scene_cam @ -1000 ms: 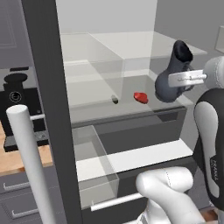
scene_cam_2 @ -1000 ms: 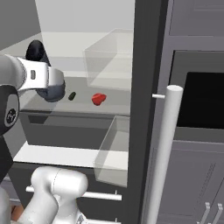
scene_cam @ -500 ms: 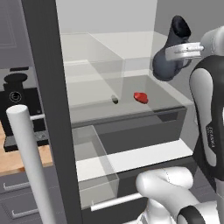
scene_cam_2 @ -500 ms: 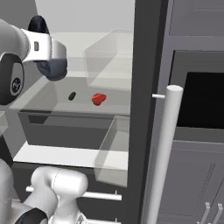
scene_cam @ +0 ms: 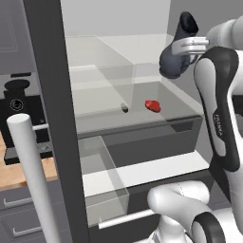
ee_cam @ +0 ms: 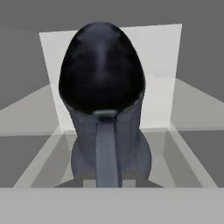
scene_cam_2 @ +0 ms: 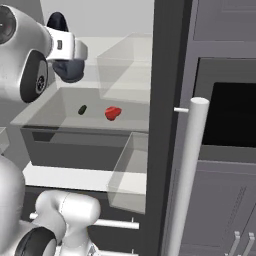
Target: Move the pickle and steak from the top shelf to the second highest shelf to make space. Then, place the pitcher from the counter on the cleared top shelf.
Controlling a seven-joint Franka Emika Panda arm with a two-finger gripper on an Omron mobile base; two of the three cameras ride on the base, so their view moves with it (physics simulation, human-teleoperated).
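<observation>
Presently we find the two-finger gripper (ee_cam: 107,183) clamped on the curved handle of the dark blue-grey bulbous pitcher (scene_cam: 176,59). We judge it rigid, smooth and top-heavy; the handle is the sound hold.

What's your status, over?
Claw shut on pitcher, held high at fridge opening. Pickle and steak lie apart on the shelf below. Nothing in the way.

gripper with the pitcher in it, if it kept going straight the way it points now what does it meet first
Probably nothing soon. The gripper, shut on the pitcher, points into the fridge above the top shelf, with the pickle and steak one shelf lower. The pale back wall looks first in line, though depth is unclear.
</observation>
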